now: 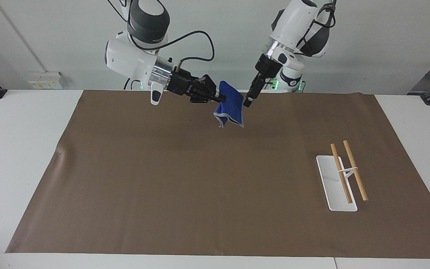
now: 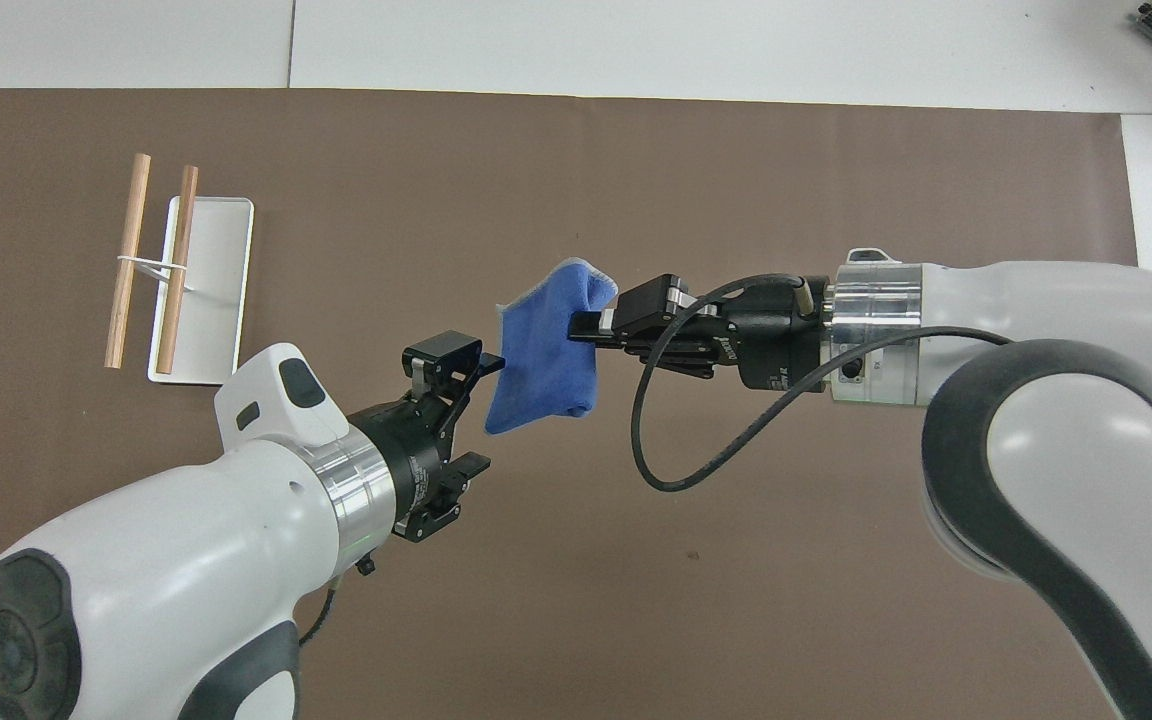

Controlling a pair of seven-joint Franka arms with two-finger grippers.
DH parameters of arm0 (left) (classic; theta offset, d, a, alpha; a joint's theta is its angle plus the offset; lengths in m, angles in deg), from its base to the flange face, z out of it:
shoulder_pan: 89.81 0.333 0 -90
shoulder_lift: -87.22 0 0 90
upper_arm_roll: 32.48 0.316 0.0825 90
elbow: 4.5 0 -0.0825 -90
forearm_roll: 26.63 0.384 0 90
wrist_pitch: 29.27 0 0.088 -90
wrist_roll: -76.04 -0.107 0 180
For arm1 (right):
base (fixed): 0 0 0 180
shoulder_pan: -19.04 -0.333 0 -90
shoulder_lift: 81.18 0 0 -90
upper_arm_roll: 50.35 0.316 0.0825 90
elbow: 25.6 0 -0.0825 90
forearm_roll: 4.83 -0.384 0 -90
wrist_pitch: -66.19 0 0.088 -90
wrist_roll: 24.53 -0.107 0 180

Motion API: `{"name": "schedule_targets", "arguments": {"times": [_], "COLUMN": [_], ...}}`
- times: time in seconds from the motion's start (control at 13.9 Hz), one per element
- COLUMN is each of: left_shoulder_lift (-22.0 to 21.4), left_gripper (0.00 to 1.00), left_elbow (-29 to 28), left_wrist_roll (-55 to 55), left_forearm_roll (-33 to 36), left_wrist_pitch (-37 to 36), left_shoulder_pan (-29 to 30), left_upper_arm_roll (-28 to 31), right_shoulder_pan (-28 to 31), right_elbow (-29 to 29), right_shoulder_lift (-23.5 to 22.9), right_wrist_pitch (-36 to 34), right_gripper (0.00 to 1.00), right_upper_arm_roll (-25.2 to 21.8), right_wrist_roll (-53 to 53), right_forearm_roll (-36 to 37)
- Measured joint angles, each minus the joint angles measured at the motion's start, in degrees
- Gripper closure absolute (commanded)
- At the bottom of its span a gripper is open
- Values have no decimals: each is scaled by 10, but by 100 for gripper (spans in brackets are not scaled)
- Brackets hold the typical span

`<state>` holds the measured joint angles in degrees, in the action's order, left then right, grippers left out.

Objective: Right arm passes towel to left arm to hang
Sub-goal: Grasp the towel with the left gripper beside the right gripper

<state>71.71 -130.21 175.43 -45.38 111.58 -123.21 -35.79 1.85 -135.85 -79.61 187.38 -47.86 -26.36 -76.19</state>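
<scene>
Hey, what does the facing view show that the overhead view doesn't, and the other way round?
Only the facing view shows both arms' bases, the wall, and the towel hanging well above the brown mat.

Only the overhead view shows the left gripper with its fingers spread at the towel's edge.

Both show the right gripper clamped on the blue towel in mid-air, and the wooden-bar rack on its white base toward the left arm's end.
</scene>
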Motion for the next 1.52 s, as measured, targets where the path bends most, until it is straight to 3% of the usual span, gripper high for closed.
{"name": "schedule_targets", "arguments": {"times": [0.07, 0.36, 0.51, 0.58, 0.65, 1.15, 1.23, 1.3, 1.52], "left_shoulder_lift": [0, 0, 2, 4, 6, 19, 20, 21, 27], "left_gripper": [6, 61, 71, 80, 99, 100, 100, 100, 100], "left_elbow": [-1, -1, -1, 0, 0, 11, 13, 14, 14], "left_wrist_roll": [45, 128, 143, 157, 170, 151, 126, 97, 26], "left_forearm_roll": [0, 0, 0, 0, 0, 0, 0, 0, 0], "left_wrist_pitch": [0, 11, 35, 54, 74, 105, 107, 112, 126], "left_shoulder_pan": [-7, -11, -7, -6, -6, 25, 28, 29, 43], "left_upper_arm_roll": [0, 4, 9, 11, 13, 16, 16, 16, 16], "right_shoulder_pan": [-3, -2, -1, -1, -1, -1, -1, -1, 4], "right_elbow": [0, -5, -9, -10, -11, -17, -17, -17, -17], "right_shoulder_lift": [0, 1, 2, 2, 3, 3, 3, 3, 4], "right_wrist_pitch": [3, 4, 4, 4, 4, 6, 6, 7, 8], "right_gripper": [100, 100, 100, 100, 100, 100, 87, 1, 0], "right_upper_arm_roll": [0, -3, -3, -3, -3, -3, -3, -3, -5], "right_wrist_roll": [0, 2, 5, 5, 5, 5, 6, 6, 6], "right_forearm_roll": [0, 0, 0, 0, 0, 0, 0, 0, 12]}}
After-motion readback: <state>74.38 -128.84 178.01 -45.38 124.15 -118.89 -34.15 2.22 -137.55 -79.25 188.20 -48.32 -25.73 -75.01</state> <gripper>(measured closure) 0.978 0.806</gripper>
